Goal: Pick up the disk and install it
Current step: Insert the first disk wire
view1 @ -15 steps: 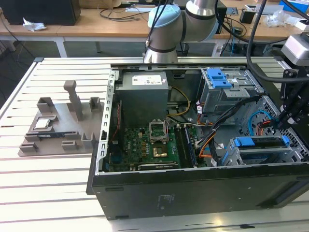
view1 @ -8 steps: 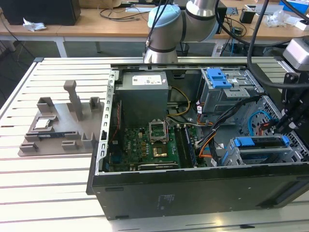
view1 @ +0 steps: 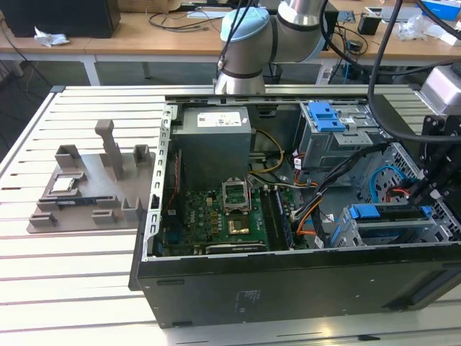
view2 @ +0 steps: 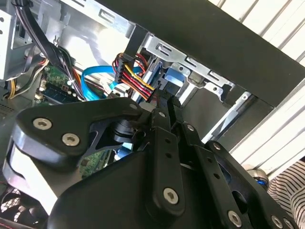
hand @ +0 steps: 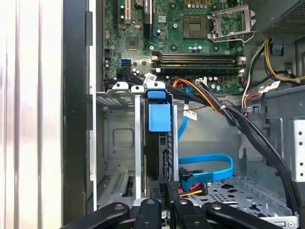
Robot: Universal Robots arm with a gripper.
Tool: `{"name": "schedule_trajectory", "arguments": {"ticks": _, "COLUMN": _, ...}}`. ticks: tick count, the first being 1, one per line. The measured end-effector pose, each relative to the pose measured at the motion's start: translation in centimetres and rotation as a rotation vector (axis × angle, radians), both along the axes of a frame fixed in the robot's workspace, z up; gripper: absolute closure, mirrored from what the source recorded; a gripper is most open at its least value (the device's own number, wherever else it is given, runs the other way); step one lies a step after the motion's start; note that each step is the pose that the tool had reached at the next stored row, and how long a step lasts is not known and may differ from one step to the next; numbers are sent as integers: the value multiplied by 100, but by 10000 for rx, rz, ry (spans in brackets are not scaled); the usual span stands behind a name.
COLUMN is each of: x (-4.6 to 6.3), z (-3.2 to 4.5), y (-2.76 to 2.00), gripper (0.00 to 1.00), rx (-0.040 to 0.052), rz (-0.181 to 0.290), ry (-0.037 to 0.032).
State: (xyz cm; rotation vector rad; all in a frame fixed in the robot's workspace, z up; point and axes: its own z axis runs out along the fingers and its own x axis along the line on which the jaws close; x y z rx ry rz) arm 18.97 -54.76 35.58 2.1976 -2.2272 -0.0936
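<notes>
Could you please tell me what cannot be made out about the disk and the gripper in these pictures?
- Disk: in the first wrist view it stands edge-on in the cage, so its label face is hidden.
- Gripper: fingertips in view at the disk's end; whether they touch it, cannot tell.
- Whether the disk is fully seated: cannot tell.

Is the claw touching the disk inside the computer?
Cannot tell. In the first wrist view the claw meets the disk edge-on, hiding any contact or gap.

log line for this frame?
stage: disk seated in drive bay | gripper: at disk's edge, fingers closed | case: open
</notes>
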Motion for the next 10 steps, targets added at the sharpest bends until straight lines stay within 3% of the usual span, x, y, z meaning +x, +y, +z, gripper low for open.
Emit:
{"name": "schedule_trajectory", "arguments": {"ticks": 3, "x": -12, "z": -50, "y": 0, "gripper": 83, "rx": -1, "rz": 0, "ry": 0}}
{"name": "schedule_trajectory", "arguments": {"ticks": 10, "x": -56, "z": -87, "y": 31, "gripper": 83, "rx": 18, "rz": 37, "ry": 0}}
